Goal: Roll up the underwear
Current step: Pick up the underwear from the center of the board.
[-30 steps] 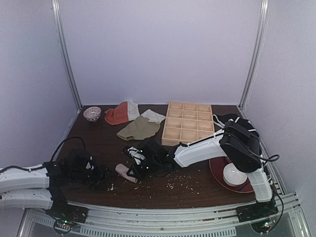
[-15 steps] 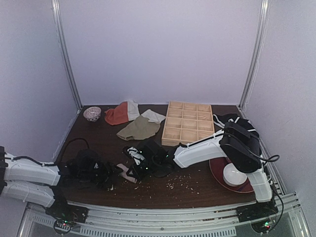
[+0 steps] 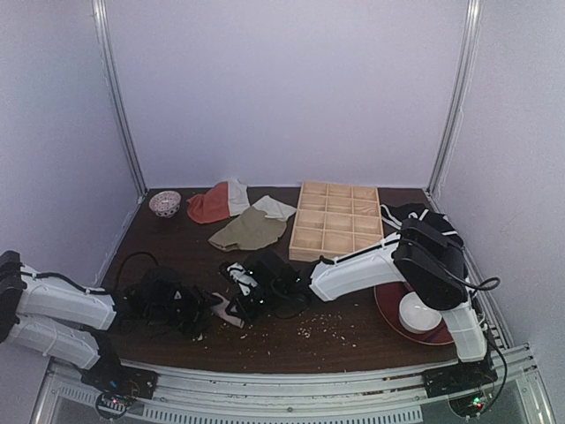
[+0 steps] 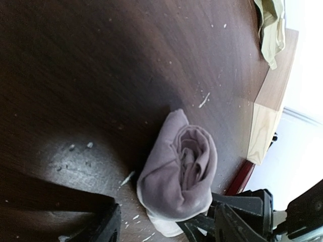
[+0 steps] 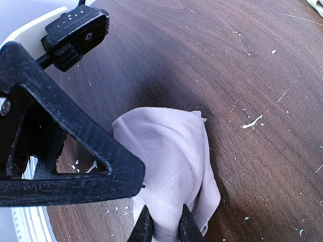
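Note:
The underwear (image 4: 177, 169) is a dusty mauve roll lying on the dark wooden table, with a strip of white waistband at its near end. In the top view it (image 3: 229, 310) lies between the two grippers at the front middle. My left gripper (image 4: 169, 233) is open, one finger on each side of the roll's near end. My right gripper (image 5: 164, 229) is shut, pinching a fold of the underwear (image 5: 166, 161). The left gripper's black fingers (image 5: 70, 166) sit right beside it. In the top view the left gripper (image 3: 199, 314) and right gripper (image 3: 241, 300) almost meet.
A wooden compartment box (image 3: 335, 221) stands at the back middle. An olive-green cloth (image 3: 249, 230), an orange-red and white cloth (image 3: 216, 202) and a small bowl (image 3: 165, 203) lie behind. A red plate (image 3: 388, 311) with a white item sits at the right. Crumbs (image 3: 322, 331) dot the front.
My left arm has reached rightward along the front edge, bringing its open gripper up to the roll. The right gripper and the roll have stayed in place.

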Robot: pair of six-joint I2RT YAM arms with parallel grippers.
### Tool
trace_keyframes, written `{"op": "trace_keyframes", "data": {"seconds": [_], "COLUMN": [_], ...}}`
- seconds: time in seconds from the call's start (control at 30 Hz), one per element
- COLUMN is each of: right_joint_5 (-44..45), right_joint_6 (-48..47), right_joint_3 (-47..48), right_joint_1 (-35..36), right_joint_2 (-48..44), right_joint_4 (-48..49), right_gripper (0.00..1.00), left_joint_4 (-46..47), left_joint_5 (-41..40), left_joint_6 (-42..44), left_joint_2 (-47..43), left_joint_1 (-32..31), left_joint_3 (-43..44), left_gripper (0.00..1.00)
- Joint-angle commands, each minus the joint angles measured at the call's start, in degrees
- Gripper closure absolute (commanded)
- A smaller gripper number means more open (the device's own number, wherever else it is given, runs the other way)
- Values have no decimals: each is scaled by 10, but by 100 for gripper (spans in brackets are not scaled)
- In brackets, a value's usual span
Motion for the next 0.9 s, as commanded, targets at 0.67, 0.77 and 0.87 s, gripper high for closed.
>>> {"op": "trace_keyframes", "data": {"seconds": [0.67,0.77,0.87], "right_joint_5": [-10,-43,-92], "right_joint_6": [8,14,27], "right_joint_3": [4,-3,-9], "right_joint_1": [10,10,10], "right_joint_2": [28,28,31], "right_joint_4": [-38,-14,23], "right_gripper": [100,100,100], "left_joint_4": [43,30,34], "left_joint_5": [-13,-20,-20], "left_joint_6": [-71,-66,-65], "left_joint_2": [105,99,103], "left_joint_1": [-10,-11,-10], "left_joint_3": [10,12,11], "left_gripper": [38,39,39]}}
